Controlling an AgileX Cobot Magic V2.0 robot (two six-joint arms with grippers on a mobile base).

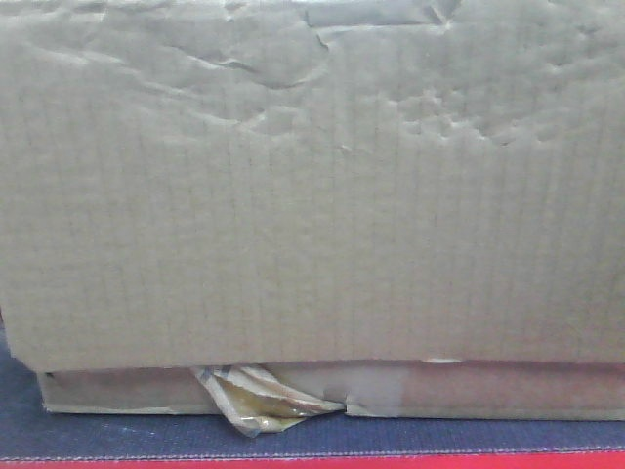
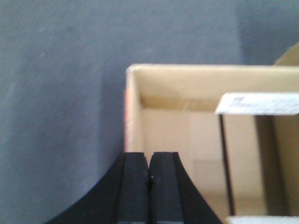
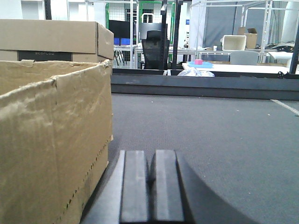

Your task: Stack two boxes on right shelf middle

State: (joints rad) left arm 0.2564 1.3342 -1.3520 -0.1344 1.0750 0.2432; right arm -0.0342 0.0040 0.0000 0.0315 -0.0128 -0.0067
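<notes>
Atop the thin flat box (image 1: 508, 391), on the grey surface (image 1: 117, 438), sat the large dented box (image 1: 312, 195). Over its open corner the left gripper (image 2: 149, 186) hovered, fingers pressed together; the right gripper (image 3: 149, 186), equally closed and empty, pointed level beside its wall.

The front view is dim, grainy and flatly grey. The large creased brown cardboard box (image 1: 312, 186) fills it softly and casts a narrow shadow onto the thin flat cardboard box (image 1: 488, 391) beneath it. The left wrist view is blurred throughout, and that large box's pale inside glows warm there. The right wrist view is the brightest, with the hall beyond the box crisp and evenly lit, while the black right gripper (image 3: 150, 161) beside the box is soft.
</notes>
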